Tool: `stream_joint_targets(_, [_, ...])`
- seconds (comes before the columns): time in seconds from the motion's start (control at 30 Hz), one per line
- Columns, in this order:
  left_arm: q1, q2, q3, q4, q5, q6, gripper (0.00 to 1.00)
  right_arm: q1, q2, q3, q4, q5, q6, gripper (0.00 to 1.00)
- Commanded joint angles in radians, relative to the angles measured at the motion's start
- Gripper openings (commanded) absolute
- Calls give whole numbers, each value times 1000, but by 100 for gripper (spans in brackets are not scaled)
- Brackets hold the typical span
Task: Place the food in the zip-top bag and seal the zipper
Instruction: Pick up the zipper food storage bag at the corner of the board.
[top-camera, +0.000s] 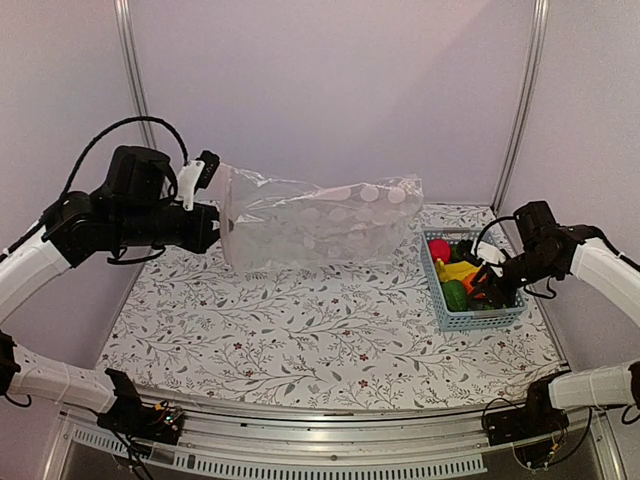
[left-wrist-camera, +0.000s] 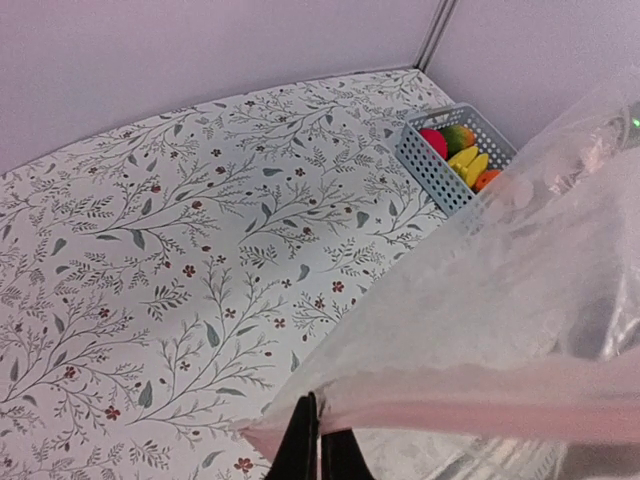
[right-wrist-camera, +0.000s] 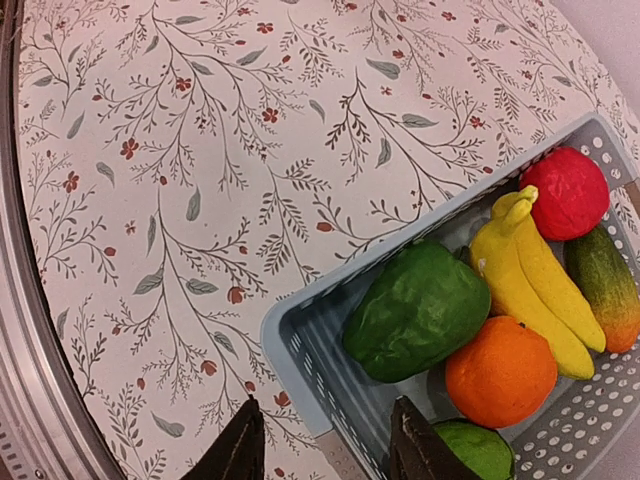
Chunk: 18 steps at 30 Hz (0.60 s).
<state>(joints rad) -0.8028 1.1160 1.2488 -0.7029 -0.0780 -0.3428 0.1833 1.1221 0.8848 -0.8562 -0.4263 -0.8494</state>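
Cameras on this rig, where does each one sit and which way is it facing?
Top external: above and behind the bases, looking down on the table; both arms show, left gripper holding the zip-top bag.
Left wrist: looks across the table past the bag; its fingers pinch the zipper edge.
Right wrist: looks down on the basket corner and the food; open right gripper shows.
Shared: both wrist views show the basket of food.

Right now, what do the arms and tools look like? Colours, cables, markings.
Both the left arm and right arm: white link shells, black joint housings, black cables looping off the wrists. The left tool has a white bracket and dark fingers; the right tool shows dark tapered fingers. No markings legible.
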Motion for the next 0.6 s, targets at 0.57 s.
stream_joint_targets(0.57, [117,29,5,-284,-127,-76,0,6,99,-154,179,339,72,17])
